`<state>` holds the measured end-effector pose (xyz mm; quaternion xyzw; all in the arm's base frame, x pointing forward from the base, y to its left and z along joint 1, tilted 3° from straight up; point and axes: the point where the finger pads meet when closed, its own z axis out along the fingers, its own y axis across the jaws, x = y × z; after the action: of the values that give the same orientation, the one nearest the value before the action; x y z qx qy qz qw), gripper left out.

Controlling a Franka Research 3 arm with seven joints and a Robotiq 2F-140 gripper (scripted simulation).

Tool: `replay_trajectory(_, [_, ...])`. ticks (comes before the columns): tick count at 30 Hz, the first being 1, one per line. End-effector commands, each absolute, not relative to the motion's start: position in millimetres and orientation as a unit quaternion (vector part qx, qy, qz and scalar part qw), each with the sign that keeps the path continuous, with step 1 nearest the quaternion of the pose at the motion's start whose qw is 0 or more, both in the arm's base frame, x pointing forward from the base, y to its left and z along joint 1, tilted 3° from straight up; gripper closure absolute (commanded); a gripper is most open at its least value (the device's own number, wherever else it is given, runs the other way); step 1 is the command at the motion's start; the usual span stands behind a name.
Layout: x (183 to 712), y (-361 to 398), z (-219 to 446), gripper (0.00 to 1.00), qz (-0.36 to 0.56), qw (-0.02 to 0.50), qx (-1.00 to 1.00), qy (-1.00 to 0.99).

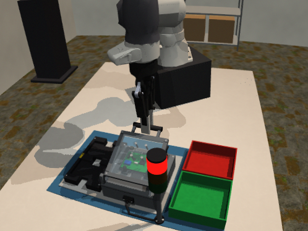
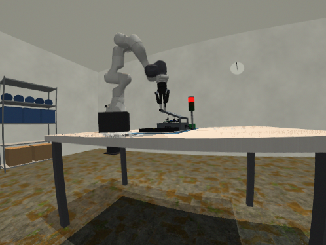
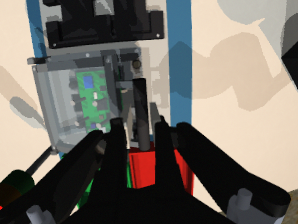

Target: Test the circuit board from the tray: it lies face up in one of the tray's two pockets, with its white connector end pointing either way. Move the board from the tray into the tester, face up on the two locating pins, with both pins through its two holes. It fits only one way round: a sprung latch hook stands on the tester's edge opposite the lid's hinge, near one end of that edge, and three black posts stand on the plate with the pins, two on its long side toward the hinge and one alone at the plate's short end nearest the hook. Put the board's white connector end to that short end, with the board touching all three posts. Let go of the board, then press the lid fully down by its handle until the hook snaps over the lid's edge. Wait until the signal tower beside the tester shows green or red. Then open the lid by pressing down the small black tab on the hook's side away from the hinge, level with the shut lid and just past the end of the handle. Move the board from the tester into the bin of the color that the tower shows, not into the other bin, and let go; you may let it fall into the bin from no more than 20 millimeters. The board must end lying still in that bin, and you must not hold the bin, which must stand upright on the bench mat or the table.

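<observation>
Red glows on the signal tower [image 1: 156, 167]; my black gripper [image 1: 147, 121], fingers narrowly parted and holding nothing, sits at the clear lid's black handle [image 1: 148, 127]

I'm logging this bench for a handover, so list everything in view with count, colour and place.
Table: one, cream, under everything.
Mat: one, blue, under tray and tester.
Tray: one, black, beside tester.
Tester: one, grey, lid raised.
Circuit board: one, green, inside tester.
Signal tower: one, showing red.
Bins: red, green, side by side.
Shelf rack: one, grey, by wall.
Clock: one, white, on wall.
Arm: one, white, on black pedestal.
Gripper: black, jaws nearly shut at lid handle.
</observation>
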<state>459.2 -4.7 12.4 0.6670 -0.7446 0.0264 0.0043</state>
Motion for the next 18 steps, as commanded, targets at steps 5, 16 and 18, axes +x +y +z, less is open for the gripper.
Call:
replay_trajectory(5, [458.7,-4.4,11.5,0.84,0.026,0.004,0.666,-0.746])
replay_trajectory(16, [457.9,-4.1,10.3,0.84,0.026,0.004,0.666,-0.746])
replay_trajectory(18, [457.7,-4.1,10.1,0.84,0.026,0.004,0.666,-0.746])
